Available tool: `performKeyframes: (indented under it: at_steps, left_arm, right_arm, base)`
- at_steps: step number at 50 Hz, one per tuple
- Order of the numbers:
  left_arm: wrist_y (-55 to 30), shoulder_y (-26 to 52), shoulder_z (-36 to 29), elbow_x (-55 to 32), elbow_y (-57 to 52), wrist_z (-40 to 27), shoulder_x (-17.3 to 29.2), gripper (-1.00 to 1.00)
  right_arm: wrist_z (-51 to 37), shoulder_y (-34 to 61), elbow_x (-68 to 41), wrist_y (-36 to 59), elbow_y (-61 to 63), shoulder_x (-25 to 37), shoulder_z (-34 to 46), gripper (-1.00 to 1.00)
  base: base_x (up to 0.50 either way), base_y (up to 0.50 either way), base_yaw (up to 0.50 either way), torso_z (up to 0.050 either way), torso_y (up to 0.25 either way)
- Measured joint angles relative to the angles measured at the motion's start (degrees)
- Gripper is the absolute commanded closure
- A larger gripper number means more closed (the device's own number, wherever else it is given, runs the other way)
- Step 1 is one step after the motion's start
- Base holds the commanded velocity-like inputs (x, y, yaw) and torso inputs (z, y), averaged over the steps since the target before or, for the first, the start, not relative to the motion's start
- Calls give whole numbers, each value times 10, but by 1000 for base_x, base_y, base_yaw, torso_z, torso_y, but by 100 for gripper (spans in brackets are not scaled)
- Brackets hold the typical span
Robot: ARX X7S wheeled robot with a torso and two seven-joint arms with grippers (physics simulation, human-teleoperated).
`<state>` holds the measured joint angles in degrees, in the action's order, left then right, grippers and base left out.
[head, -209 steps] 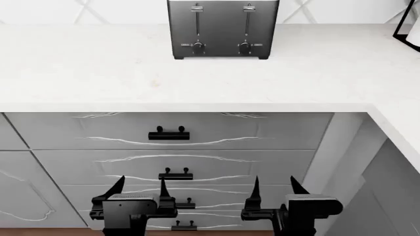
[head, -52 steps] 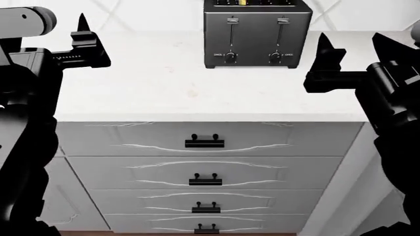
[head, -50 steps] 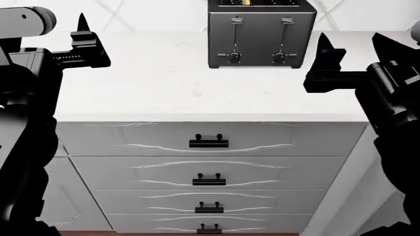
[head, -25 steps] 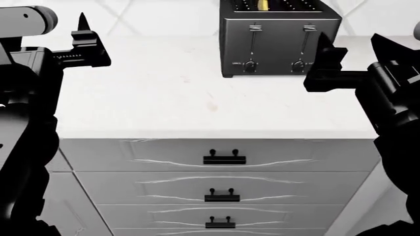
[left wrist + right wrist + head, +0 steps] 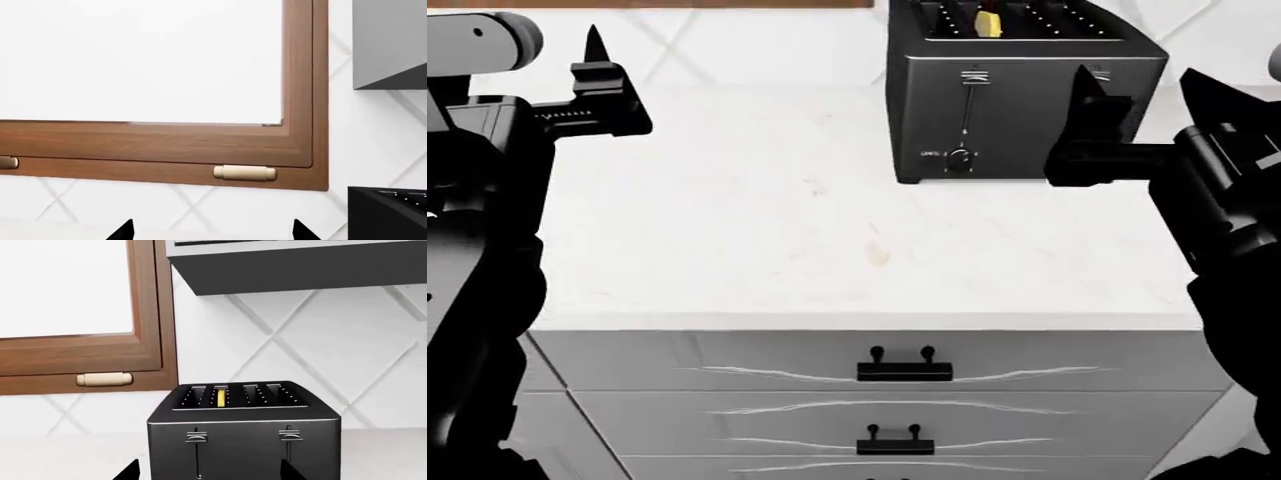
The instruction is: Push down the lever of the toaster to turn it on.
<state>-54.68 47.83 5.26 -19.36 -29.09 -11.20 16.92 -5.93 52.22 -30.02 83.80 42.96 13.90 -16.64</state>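
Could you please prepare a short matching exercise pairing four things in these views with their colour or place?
Things:
1. toaster
2. item in a toaster slot
3. window frame
4. drawer handle

Descriptions:
A. yellow
B. brown wood
C. below the countertop edge
D. glossy black, at the back of the counter

Pairs: 1-D, 2-A, 3-B, 4-C
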Motion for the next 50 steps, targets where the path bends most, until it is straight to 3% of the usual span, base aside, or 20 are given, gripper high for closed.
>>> performKeyframes:
  at_steps: [50]
  left_arm:
    - [4,-2,-3,-10,2,-8,6,-100]
  right_arm:
    - [-19,-1,-28,-5,-5,4,-6,-100]
  base:
    - [236,22,0,0,1]
